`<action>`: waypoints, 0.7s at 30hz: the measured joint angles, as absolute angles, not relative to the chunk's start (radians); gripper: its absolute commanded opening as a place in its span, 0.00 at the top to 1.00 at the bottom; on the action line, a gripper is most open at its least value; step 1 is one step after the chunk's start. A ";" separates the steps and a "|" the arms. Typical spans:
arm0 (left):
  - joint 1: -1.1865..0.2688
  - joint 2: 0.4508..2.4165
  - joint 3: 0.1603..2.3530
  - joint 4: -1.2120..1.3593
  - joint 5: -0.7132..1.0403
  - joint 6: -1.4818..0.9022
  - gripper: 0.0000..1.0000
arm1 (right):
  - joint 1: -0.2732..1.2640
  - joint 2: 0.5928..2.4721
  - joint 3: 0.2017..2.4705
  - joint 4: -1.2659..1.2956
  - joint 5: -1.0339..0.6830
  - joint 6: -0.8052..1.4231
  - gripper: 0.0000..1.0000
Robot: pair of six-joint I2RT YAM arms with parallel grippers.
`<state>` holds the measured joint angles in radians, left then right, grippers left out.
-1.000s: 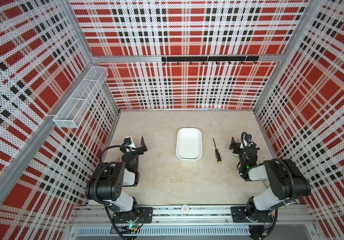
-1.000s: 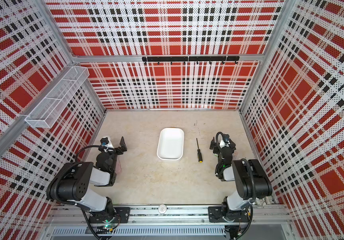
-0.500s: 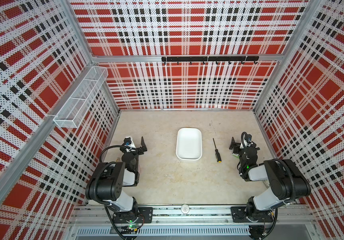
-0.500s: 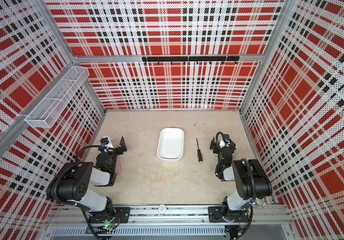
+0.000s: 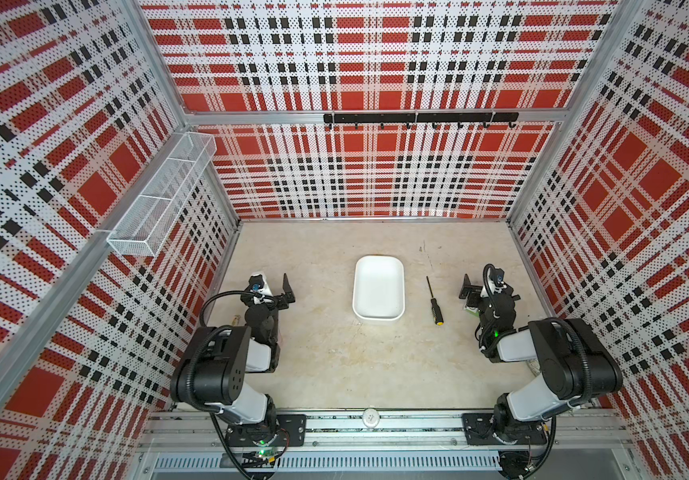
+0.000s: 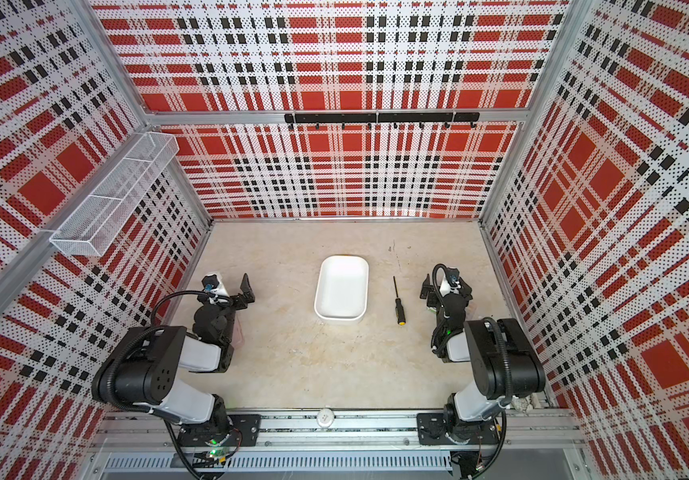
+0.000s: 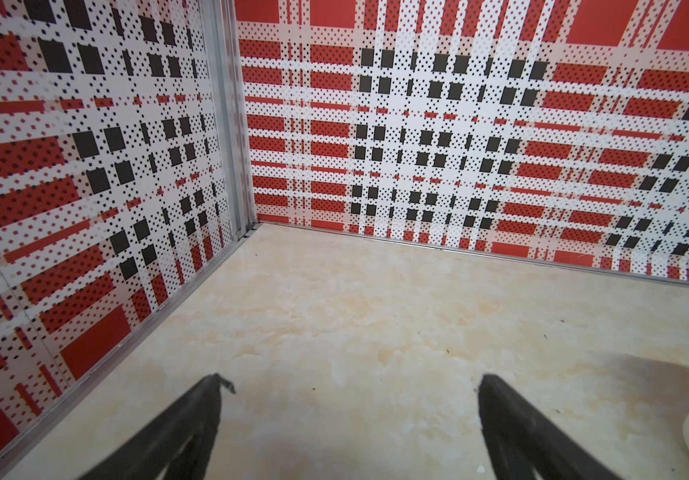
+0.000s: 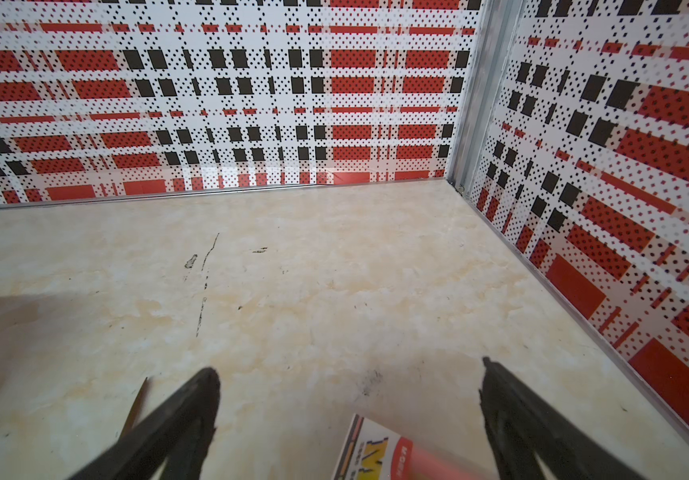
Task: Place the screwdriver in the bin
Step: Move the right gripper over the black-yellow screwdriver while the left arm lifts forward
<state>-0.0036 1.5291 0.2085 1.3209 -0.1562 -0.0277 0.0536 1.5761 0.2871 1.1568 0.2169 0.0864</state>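
On the bench (image 5: 334, 357) | screwdriver (image 5: 433, 300) lies flat just right of the empty bin (image 5: 378, 291), not touching | right tool (image 8: 347, 370) and left tool (image 7: 353, 379) spread wide, holding nothing | looks light, stiff, slim: pinch the black handle.

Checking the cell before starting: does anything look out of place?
A red-and-yellow printed packet lies on the table below the open right gripper, unrelated to the task. Dark scuff marks streak the table.

Smooth, matt-looking plastic bin (image 5: 378, 291)
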 measured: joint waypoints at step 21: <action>-0.265 1.258 0.442 0.748 -0.029 -0.175 0.02 | 0.084 1.243 0.471 0.606 0.063 0.105 0.00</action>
<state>-0.2649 1.2583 0.4416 0.7483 -0.0288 -0.1749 0.0841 1.2427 0.4713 0.6056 0.0631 0.1047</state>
